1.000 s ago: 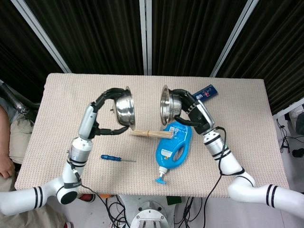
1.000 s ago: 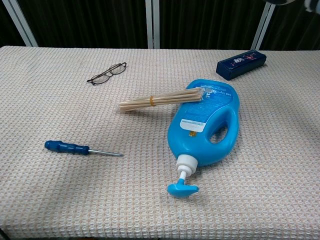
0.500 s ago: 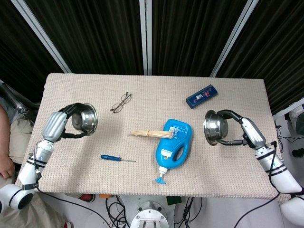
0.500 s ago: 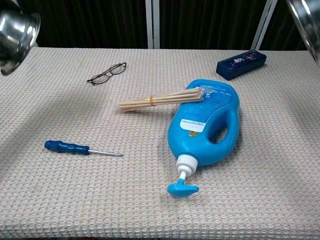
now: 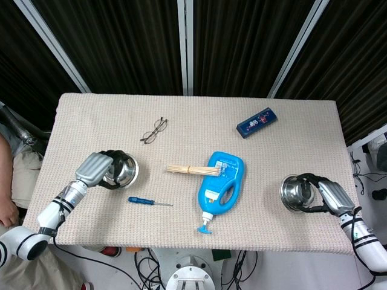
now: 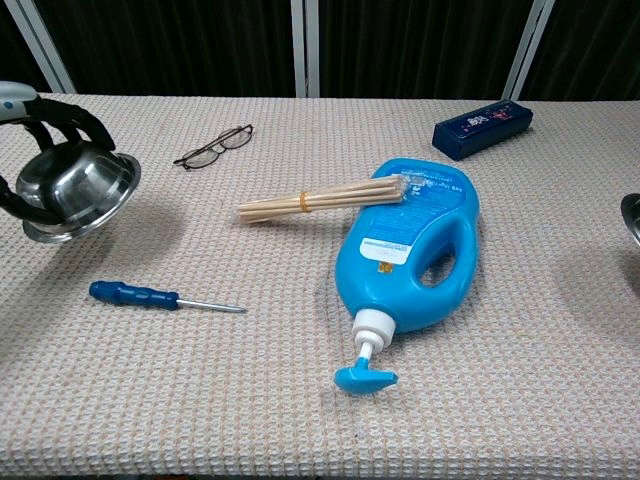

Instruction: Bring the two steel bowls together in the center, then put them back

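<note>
Only the head view shows the right hand [image 5: 331, 194] wrapped around its steel bowl [image 5: 295, 193] near the counter's [image 5: 302, 127] right front corner — the chest view catches just that bowl's rim at its edge. Two bowls in all. The left hand [image 5: 97, 169] grips the other bowl [image 5: 121, 171], tilted, near the left edge — fingers curled around its outer wall.

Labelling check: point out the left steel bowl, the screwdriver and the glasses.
left steel bowl [image 6: 78, 190]: chest view, on its shiny outer wall.
screwdriver [image 6: 133, 294]: chest view, on the blue handle.
glasses [image 5: 154, 130]: head view, on the frame near the bridge.
</note>
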`<move>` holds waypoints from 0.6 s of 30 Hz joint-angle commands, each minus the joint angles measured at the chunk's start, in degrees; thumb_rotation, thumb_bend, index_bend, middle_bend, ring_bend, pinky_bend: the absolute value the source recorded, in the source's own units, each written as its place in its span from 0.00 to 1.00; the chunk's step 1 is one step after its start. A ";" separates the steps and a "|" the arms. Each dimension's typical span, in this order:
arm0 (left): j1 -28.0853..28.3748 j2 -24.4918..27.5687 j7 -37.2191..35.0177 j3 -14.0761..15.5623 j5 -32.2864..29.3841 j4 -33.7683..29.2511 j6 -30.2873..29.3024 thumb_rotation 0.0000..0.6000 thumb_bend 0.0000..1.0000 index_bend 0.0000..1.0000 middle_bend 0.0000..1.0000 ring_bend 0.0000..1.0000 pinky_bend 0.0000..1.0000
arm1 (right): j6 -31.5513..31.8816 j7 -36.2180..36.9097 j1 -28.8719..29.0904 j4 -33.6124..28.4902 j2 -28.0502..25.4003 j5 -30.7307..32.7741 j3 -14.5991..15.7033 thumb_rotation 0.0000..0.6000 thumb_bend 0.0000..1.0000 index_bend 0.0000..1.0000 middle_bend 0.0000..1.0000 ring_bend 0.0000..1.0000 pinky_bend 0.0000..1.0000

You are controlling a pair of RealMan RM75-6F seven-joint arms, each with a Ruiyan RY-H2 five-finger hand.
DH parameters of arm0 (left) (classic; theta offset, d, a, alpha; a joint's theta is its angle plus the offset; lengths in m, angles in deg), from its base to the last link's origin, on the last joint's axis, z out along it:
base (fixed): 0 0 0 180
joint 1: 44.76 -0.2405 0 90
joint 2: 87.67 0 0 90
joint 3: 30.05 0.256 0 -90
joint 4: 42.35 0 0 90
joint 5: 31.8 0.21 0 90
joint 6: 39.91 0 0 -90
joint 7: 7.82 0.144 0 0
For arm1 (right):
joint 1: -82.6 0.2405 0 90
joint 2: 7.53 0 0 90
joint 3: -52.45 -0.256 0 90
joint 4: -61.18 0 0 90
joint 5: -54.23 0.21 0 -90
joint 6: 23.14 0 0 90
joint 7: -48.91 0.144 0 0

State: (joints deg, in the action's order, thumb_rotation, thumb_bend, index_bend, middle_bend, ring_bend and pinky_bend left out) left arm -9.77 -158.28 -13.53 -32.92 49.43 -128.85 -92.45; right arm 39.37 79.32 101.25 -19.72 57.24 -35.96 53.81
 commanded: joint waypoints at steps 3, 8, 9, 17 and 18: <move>1.41 0.24 2.34 0.40 -1.57 -0.86 3.20 1.00 0.12 0.00 0.10 0.20 0.37 | -3.35 -3.20 1.95 -1.09 -0.70 -0.33 0.98 1.00 0.22 0.05 0.04 0.01 0.02; 0.33 -0.51 0.77 0.37 -0.47 0.08 0.44 1.00 0.05 0.00 0.00 0.12 0.30 | -1.31 -5.35 1.21 -1.76 -0.23 1.23 0.03 1.00 0.04 0.00 0.00 0.00 0.00; 0.06 -0.42 0.89 0.40 -0.12 0.14 -0.31 1.00 0.05 0.00 0.00 0.11 0.29 | -0.61 -5.95 0.92 -1.88 -0.23 1.54 -0.18 1.00 0.03 0.00 0.00 0.00 0.00; -2.11 2.44 0.96 0.88 -0.82 -2.67 -2.84 1.00 0.03 0.00 0.00 0.01 0.23 | 2.55 -5.60 -0.91 -3.61 -1.73 2.31 -0.23 1.00 0.01 0.00 0.00 0.00 0.00; -2.50 2.47 1.05 0.79 -0.89 -2.52 -3.60 1.00 0.03 0.00 0.00 0.01 0.23 | 3.25 -5.35 -1.31 -3.71 -1.85 2.18 -0.15 1.00 0.01 0.00 0.00 0.00 0.00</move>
State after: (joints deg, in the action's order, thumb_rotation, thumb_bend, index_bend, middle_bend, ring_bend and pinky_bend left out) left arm -11.82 -155.93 -12.49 -32.15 48.75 -131.35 -95.33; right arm 41.81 73.60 100.52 -23.15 55.68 -33.73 53.59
